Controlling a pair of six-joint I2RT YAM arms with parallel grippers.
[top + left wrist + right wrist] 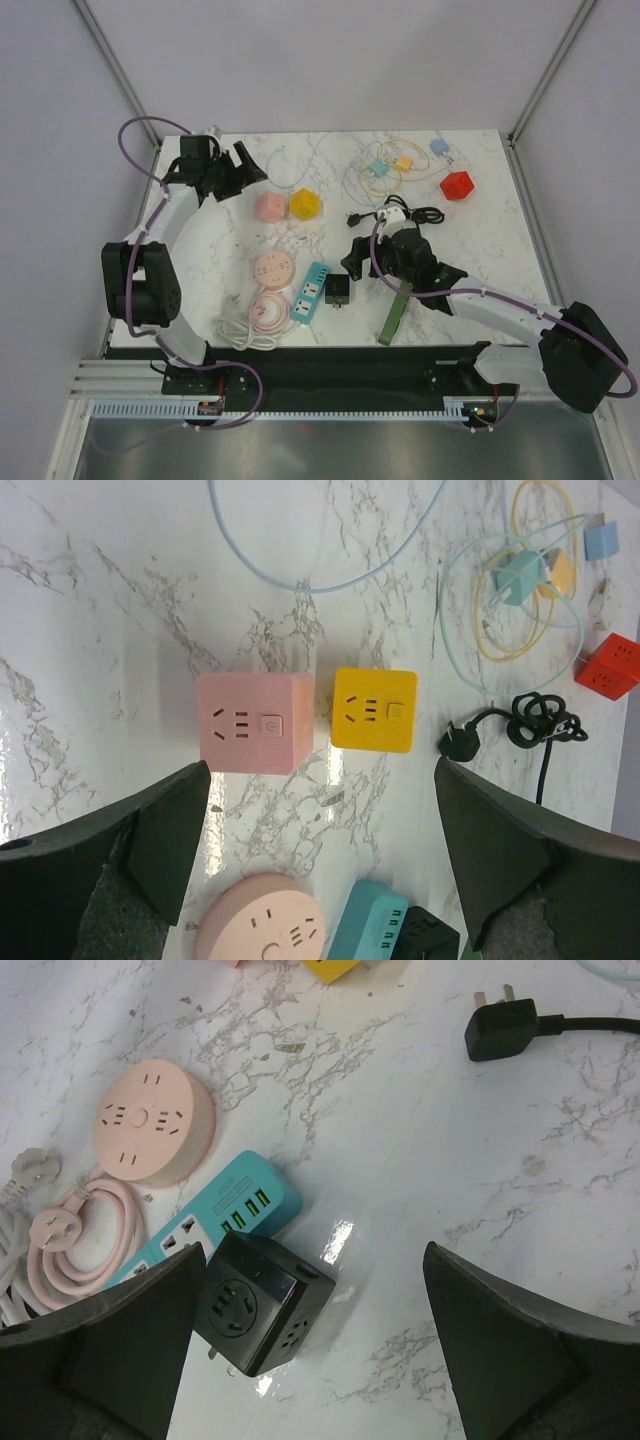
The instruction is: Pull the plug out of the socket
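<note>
Near edge: green strip [393,318] and loose white cord [240,333] lie close to the table [500,250] lip. Little spare room on that side, so anything shoved toward the bases could go over.

Next row back: pink round socket [153,1122], teal strip [240,1200] and black cube socket [262,1305] sit packed together, cube touching the strip's end. Nothing seated in the cube faces that show.

R gripper [312,1252] hangs over the cube's far side, claw spread wide, nothing held.

Black plug [503,1032] lies flat on bare marble, prongs exposed, well apart from the cube. Judged: plug is already free, unless another plug is meant. Can't tell.

Risks:
- Cube and strip look light and aren't fixed. Any tug drags them unless the other arm pins them.
- A wide claw coming down by the cube would likely clip the teal strip too.
- Black cord coil [540,718] sits just behind the plug. Its loops could catch a finger or trail after the plug.

Best open room: bare marble R of the plug, toward the R edge.

Mid-far: pink cube [256,723] and yellow cube [374,710] side by side, narrow gap between them. L gripper [322,770] hovers above them, claw spread, empty.

Far: cable tangle [385,172] and red cube [456,185] crowd the back edge. Poor place to set anything down.
</note>
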